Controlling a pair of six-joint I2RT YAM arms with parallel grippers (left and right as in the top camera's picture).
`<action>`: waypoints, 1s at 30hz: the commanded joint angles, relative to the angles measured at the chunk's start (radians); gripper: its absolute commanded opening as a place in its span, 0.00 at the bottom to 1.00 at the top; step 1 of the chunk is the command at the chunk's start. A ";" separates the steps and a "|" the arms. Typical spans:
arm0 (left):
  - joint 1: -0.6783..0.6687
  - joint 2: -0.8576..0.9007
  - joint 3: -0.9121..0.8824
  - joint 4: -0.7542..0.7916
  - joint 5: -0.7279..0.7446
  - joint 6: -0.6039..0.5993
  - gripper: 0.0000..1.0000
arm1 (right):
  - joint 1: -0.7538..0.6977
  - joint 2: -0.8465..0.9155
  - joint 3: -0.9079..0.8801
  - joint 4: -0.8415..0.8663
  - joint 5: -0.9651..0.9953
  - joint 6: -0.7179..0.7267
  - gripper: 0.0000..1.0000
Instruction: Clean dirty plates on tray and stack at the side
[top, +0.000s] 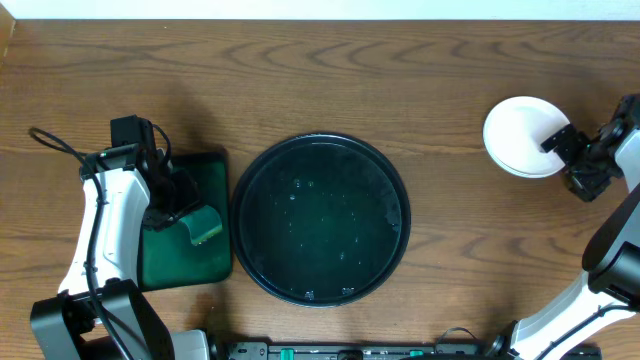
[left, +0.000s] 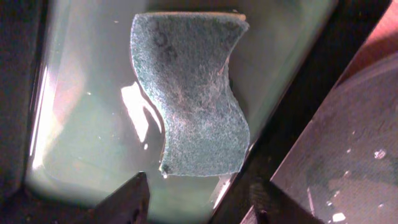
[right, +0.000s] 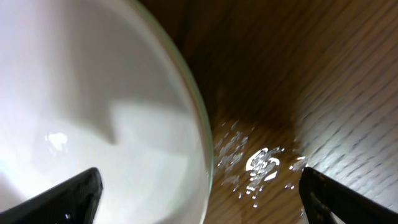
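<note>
Right gripper (right: 205, 199) stands open, its two dark fingertips spread wide at the bottom corners of the wrist view and closed on nothing. The glossy rim of the plates (right: 93, 93) runs down between them, one fingertip over the white surface and the other over the bare wood. From overhead the plates (top: 518, 135) show as a single white disc at the far right of the table (top: 320, 80); how many are stacked there cannot be told. The right gripper (top: 568, 158) sits at the disc's right edge, one finger reaching over it. Light glistens on the wood just beside the rim

At the middle of the table lies the tray (top: 320, 250), round and black with a raised rim, its floor wet and speckled with drops. It is well apart from the plates, with bare wood between them

Just left of the tray, almost touching it, lies a green rectangular tray (top: 165, 255). A green sponge (top: 207, 228) lies on it near its right edge. The left gripper (top: 180, 205) hangs over this green tray with its jaws apart and holding nothing. In its wrist view the sponge (left: 193, 93) lies flat on the shiny tray floor (left: 87, 124), beyond the left gripper (left: 199, 199), and a corner of the black tray (left: 348, 155) shows at the right
</note>
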 joint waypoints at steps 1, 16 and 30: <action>0.003 0.011 0.004 0.006 -0.003 0.036 0.59 | 0.021 -0.037 0.008 -0.017 -0.034 0.006 0.80; -0.026 -0.204 0.051 0.009 -0.001 0.073 0.64 | 0.210 -0.558 0.011 -0.058 -0.093 -0.359 0.99; -0.203 -0.819 0.105 -0.034 0.050 0.282 0.64 | 0.556 -1.019 0.011 -0.192 -0.072 -0.793 0.99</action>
